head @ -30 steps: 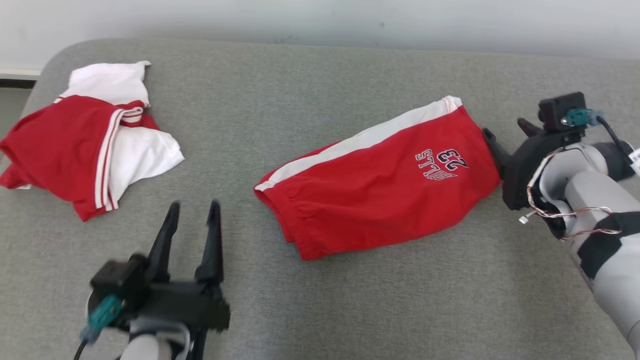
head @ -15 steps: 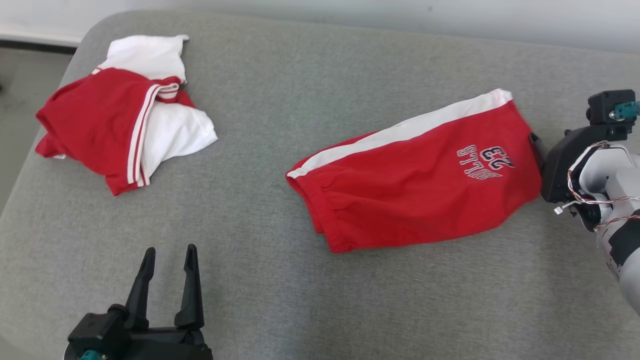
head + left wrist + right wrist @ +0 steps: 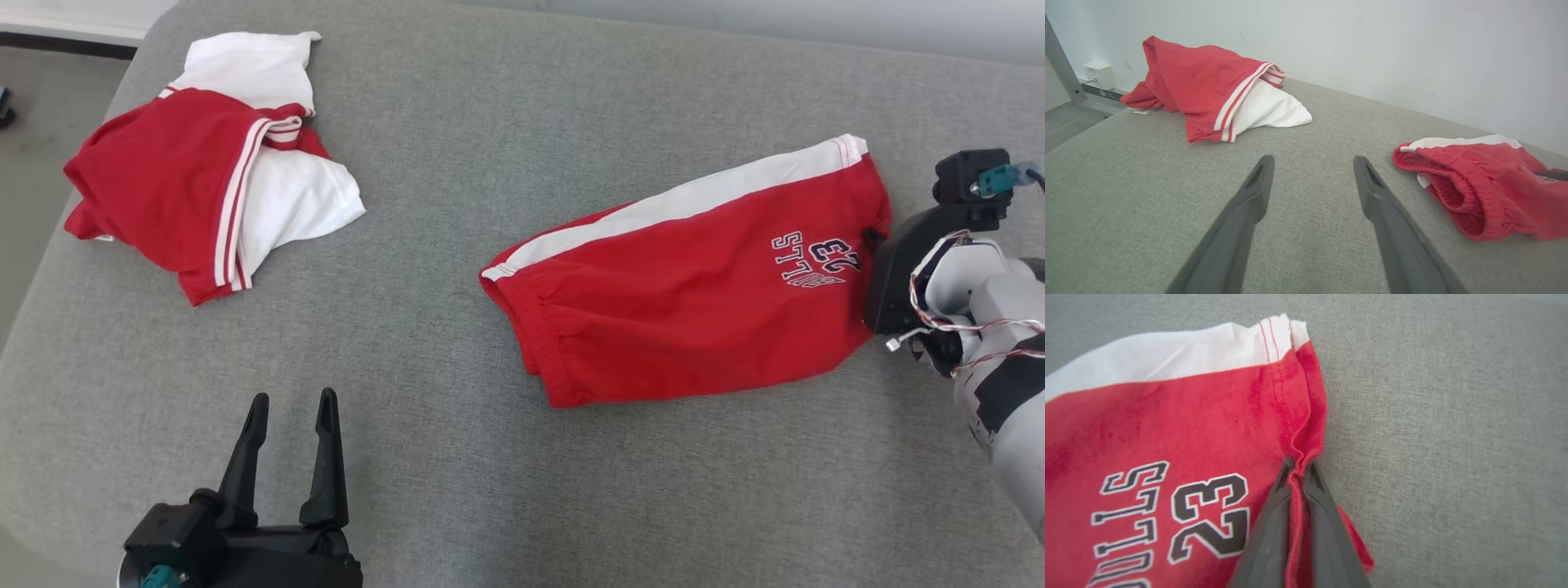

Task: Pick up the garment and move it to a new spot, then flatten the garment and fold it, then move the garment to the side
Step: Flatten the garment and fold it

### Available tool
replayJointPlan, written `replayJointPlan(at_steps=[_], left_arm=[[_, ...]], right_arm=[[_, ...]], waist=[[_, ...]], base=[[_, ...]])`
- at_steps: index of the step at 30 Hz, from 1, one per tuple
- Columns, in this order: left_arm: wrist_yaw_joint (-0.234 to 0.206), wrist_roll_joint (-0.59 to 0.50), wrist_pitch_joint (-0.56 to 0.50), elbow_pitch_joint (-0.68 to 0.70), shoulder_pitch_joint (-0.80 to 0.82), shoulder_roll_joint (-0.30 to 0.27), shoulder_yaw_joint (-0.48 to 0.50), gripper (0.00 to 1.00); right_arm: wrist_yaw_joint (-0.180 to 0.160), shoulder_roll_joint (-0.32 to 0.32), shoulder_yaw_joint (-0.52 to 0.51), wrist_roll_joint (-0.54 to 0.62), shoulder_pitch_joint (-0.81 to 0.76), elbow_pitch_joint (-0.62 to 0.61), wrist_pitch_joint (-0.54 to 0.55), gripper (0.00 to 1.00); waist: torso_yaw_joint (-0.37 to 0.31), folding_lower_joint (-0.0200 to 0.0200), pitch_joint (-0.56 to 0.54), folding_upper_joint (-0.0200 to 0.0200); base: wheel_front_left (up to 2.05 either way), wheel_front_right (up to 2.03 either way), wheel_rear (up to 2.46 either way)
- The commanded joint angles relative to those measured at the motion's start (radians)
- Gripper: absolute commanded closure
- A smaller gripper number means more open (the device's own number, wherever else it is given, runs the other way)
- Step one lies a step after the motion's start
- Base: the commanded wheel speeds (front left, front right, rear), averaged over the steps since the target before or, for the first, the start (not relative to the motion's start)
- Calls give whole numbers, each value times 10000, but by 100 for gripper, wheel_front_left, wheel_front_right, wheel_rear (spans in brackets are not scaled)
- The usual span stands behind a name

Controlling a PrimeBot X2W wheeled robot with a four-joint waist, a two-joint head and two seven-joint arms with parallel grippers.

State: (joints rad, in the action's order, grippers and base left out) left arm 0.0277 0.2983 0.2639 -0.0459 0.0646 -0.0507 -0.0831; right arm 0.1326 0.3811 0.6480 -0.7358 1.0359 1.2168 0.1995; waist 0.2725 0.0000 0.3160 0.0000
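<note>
The garment (image 3: 678, 294) is a pair of red shorts with a white side stripe and a "23" print, lying folded on the grey padded table (image 3: 490, 122), right of centre. My right gripper (image 3: 875, 238) is at its right hem, shut on a pinched fold of red cloth; the right wrist view shows the gripper (image 3: 1298, 467) with the hem of the garment (image 3: 1167, 428) bunched between its fingers. My left gripper (image 3: 294, 404) stands open at the lower left, holding nothing. In the left wrist view the gripper (image 3: 1312, 163) points over bare table, the garment's (image 3: 1486, 192) elastic waistband to its right.
A crumpled red and white shirt (image 3: 188, 180) lies at the table's far left corner, also in the left wrist view as a heap (image 3: 1208, 90) ahead and left. The table's rounded left edge (image 3: 49, 245) drops to the floor. A pale wall (image 3: 1372, 49) backs the table.
My right gripper has moved onto the shorts' right hem and shut on it, bunching the cloth. The head camera has shifted, so the whole picture slid. The left gripper stays open.
</note>
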Motion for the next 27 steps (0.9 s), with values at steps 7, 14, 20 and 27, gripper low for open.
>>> replayJointPlan(at_steps=[7,14,20,27], left_arm=[[48,-6,5,-93,30,3,77,0],[88,-42,5,-220,-218,-1,108,0],[91,-90,6,-316,-323,-1,86,0],[122,-81,6,-540,-496,-1,-24,0]], right_arm=[[-44,405,-111,326,-696,570,-994,100],[-36,950,-375,906,-932,719,-2173,100],[-36,1775,-586,1813,-1115,748,-2534,100],[-35,1626,-1057,2823,-1177,734,-2494,100]], waist=[[-656,0,-451,0],[-1341,0,-1018,0],[-1639,0,-1427,0],[-1653,0,-1957,0]], base=[[0,0,0],[0,0,0],[0,0,0],[0,0,0]])
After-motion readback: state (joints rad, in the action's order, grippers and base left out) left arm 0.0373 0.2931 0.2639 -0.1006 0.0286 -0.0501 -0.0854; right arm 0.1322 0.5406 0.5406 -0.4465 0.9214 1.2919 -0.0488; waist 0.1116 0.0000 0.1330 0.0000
